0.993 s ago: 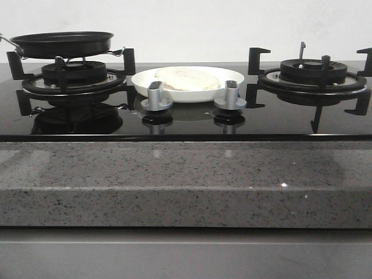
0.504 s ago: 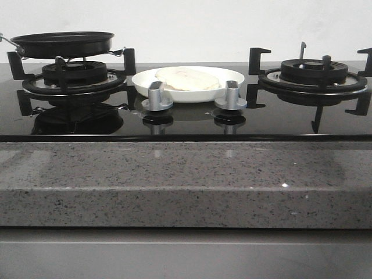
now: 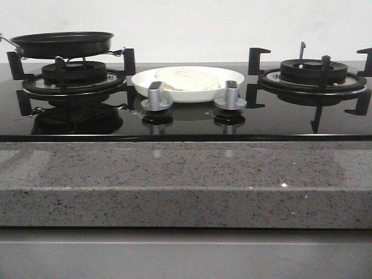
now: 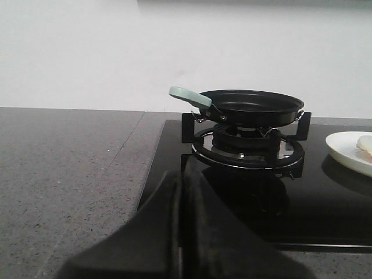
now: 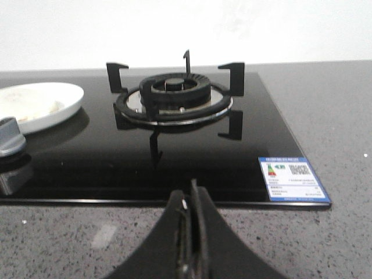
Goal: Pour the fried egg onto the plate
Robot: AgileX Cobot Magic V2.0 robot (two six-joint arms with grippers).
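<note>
**A:** Egg first: where is it? I see the fried egg (image 3: 187, 79) lying flat on the plate (image 3: 232, 87), pale side up, no yolk showing from the front.

**B:** Agreed. The plate sits on the black glass hob (image 3: 279, 119), midway between the two burners and just behind the two silver knobs (image 3: 157, 97). The frying pan (image 3: 63, 43) rests on the left burner's pan support (image 3: 72, 78), with nothing visible inside it in the left wrist view.

**A:** And the arms?

**B:** Neither shows in the front view. The left gripper (image 4: 179, 232) has its fingers pressed together, holding nothing, and hangs in front of the left burner, well back from the pan handle (image 4: 189, 96). The right gripper (image 5: 192, 238) is likewise closed and empty, over the bench's front edge near the right burner (image 5: 173, 96).

**A:** So the pour looks finished to me. What could spoil it?

**B:** Mostly a careless move. If the left arm swings toward the hob it could clip the handle (it juts out toward that gripper) and tip the pan off its support. A right arm sweeping toward the middle could nudge the plate, which likely slides easily on glass.
</note>
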